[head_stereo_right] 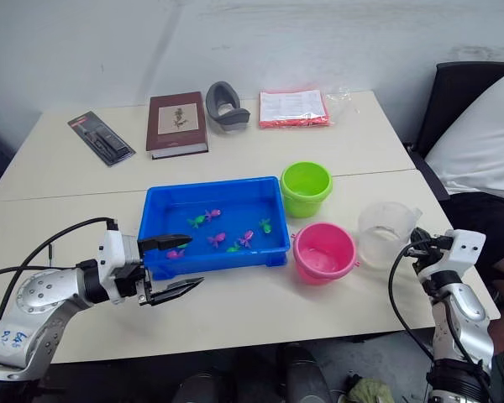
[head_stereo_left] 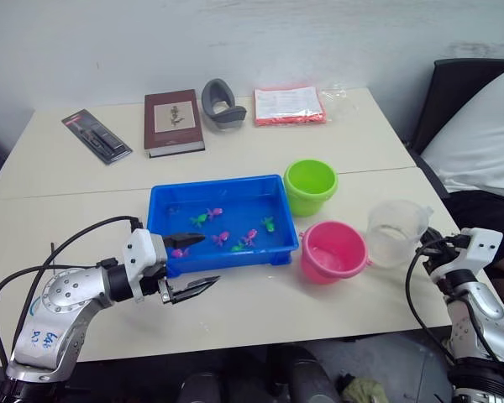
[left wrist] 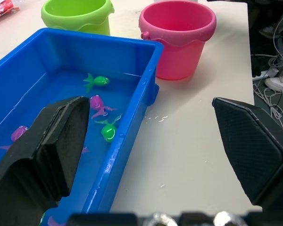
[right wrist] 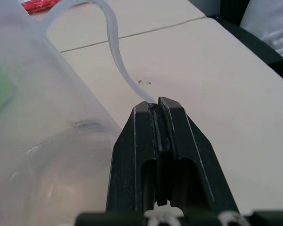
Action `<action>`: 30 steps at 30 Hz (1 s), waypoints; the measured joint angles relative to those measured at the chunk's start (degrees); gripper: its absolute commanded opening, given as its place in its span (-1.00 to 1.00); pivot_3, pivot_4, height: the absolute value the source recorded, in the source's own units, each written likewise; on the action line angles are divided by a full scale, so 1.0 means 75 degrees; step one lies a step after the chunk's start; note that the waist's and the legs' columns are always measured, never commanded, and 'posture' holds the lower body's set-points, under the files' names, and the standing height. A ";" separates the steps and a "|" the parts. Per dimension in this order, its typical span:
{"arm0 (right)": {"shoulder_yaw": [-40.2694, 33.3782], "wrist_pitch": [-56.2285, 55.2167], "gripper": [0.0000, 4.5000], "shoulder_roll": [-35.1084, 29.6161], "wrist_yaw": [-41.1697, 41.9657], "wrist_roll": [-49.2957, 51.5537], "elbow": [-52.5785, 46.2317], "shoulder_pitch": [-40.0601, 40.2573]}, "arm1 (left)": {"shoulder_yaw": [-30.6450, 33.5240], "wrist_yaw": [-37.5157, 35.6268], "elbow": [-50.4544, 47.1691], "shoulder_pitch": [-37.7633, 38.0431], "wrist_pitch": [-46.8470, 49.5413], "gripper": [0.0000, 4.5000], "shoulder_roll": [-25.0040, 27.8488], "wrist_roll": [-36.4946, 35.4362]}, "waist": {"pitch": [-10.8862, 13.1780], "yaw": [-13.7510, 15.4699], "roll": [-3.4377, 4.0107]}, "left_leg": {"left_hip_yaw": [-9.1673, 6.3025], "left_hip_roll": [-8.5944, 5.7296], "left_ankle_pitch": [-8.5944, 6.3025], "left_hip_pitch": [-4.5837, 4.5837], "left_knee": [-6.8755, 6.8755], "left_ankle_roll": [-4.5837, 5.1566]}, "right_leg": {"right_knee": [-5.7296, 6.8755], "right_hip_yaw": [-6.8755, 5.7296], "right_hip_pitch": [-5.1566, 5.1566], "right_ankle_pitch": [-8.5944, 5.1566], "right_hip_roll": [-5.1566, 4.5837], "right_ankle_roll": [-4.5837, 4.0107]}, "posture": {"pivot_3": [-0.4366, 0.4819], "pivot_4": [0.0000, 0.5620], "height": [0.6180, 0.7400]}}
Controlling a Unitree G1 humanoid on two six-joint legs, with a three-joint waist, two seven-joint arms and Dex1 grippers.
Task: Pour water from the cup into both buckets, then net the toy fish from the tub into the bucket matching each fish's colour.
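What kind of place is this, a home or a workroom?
Probably an office or lab room set up for tests. Two plain tables are pushed together by a bare wall, a book and packets lie at the back, and a black chair stands beside them.

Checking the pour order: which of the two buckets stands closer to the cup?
The pink bucket: it stands right beside the cup, while the green bucket sits farther back, by the tub's far corner.

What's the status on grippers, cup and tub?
Left gripper open at the tub's near corner, empty. Right gripper shut on the cup by its handle, cup upright on the table. Fish in the tub. No net seen.
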 measured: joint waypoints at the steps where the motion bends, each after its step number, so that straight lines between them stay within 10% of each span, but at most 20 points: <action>1: 0.0000 0.0001 -0.99 0.0048 -0.0011 0.0000 -0.0013 0.0090 | 0.0006 0.0007 -0.0001 0.0019 -0.0014 1.00 0.0000 0.0000 | 0.0000 0.0003 0.0000 | 0.0000 0.0000 0.0000 -0.0001 -0.0001 0.0000 | 0.0000 0.0000 -0.0001 0.0000 0.0000 0.0000 | -0.05 -0.47 1.00; 13: 0.0069 -0.0287 -0.99 0.0650 -0.0036 -0.0102 -0.0967 0.1312 | 0.0114 0.0046 -0.0007 0.0156 -0.0169 1.00 0.0000 0.0006 | 0.0000 -0.0003 0.0000 | 0.0004 0.0001 -0.0003 -0.0004 -0.0007 0.0004 | -0.0004 0.0004 -0.0009 0.0000 0.0001 0.0001 | -0.05 -0.47 1.00; 20: 0.0112 -0.0383 0.32 0.0636 -0.0001 -0.0206 -0.1063 0.1592 | 0.0115 -0.0007 -0.0002 0.0152 -0.0198 1.00 0.0005 0.0005 | 0.0000 0.0013 0.0000 | 0.0005 0.0000 -0.0003 -0.0008 -0.0008 0.0004 | -0.0005 0.0004 -0.0013 -0.0001 0.0001 0.0000 | -0.05 -0.47 1.00; 30: -0.0001 -0.0474 0.32 -0.0144 0.0488 -0.0187 -0.0786 0.1390 | 0.0110 -0.0080 0.0017 0.0146 -0.0195 1.00 0.0013 0.0005 | 0.0003 -0.0025 -0.0005 | 0.0014 0.0000 -0.0004 -0.0007 -0.0009 0.0009 | -0.0010 0.0011 -0.0014 -0.0001 0.0006 0.0001 | -0.05 -0.47 1.00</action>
